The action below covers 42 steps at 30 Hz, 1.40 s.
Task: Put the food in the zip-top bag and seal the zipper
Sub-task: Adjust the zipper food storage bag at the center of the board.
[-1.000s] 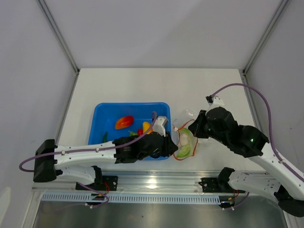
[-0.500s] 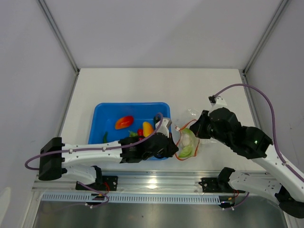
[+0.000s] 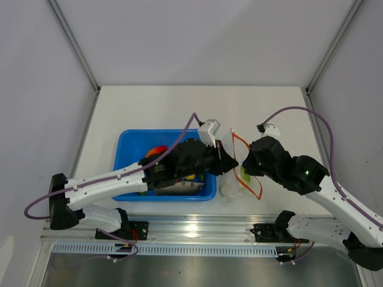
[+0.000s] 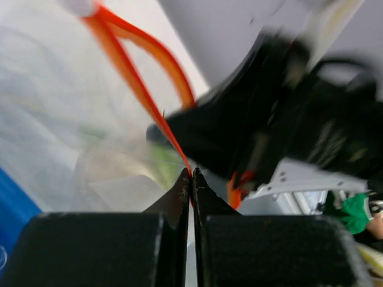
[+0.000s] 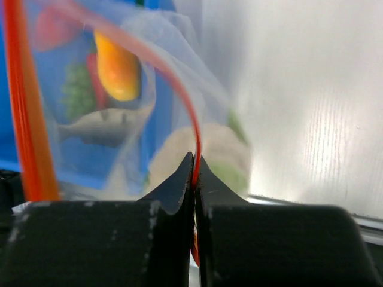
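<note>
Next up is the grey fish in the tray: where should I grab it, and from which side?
Pinch the grey fish across its narrow body at mid-length, from straight above: it seems to lie flat and long in the blue tray.

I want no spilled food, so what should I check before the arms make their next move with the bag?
1. Left gripper pinching the zipper: ok.
2. Right gripper pinching the zipper's other side: ok.
3. Zip-top bag mouth held apart: ok, the strip shows as an open loop in the top view.
4. All food bagged: not ok, the mango and fish lie in the blue tray.
5. A gripper free to fetch them: not ok, both are occupied.
6. Zipper sealed: not ok.
</note>
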Each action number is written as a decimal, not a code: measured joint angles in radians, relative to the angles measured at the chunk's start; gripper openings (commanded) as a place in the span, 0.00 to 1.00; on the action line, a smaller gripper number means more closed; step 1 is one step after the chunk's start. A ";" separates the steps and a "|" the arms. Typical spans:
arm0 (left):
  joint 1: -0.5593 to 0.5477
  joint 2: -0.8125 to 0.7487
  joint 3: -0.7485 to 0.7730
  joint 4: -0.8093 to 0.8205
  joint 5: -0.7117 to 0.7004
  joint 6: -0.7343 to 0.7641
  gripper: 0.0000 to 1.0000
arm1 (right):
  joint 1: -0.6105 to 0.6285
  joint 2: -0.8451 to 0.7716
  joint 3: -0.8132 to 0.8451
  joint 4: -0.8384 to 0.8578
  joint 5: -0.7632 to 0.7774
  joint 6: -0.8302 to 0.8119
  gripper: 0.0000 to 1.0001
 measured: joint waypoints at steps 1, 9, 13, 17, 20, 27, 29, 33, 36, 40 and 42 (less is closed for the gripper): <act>0.021 0.000 0.014 0.006 0.023 -0.003 0.00 | 0.000 0.007 -0.004 -0.006 0.005 0.001 0.00; 0.077 -0.009 -0.056 0.059 0.118 -0.009 0.01 | 0.000 -0.023 -0.007 -0.035 0.036 0.014 0.00; 0.095 -0.013 -0.136 0.053 0.132 -0.014 0.01 | -0.001 -0.037 -0.022 -0.036 0.047 0.017 0.00; 0.121 -0.029 -0.193 0.053 0.140 -0.014 0.01 | -0.001 -0.037 -0.049 -0.032 0.050 0.015 0.00; 0.132 -0.046 -0.212 0.054 0.140 -0.012 0.01 | -0.002 -0.044 -0.075 -0.004 0.049 0.005 0.00; 0.146 -0.085 -0.214 0.051 0.136 0.003 0.01 | -0.013 -0.014 -0.085 0.058 0.020 -0.029 0.00; 0.151 -0.090 -0.214 0.048 0.130 0.005 0.01 | -0.017 0.013 -0.085 0.078 0.007 -0.033 0.00; 0.164 -0.097 -0.214 0.032 0.120 0.021 0.01 | -0.027 0.057 -0.085 0.114 -0.026 -0.036 0.00; 0.174 -0.102 -0.214 0.021 0.113 0.033 0.01 | -0.036 0.084 -0.084 0.129 -0.040 -0.037 0.00; 0.185 -0.113 -0.214 0.008 0.111 0.057 0.36 | -0.051 0.103 -0.074 0.142 -0.065 -0.042 0.00; 0.188 -0.130 -0.214 0.001 0.102 0.076 0.57 | -0.062 0.105 -0.071 0.146 -0.076 -0.051 0.00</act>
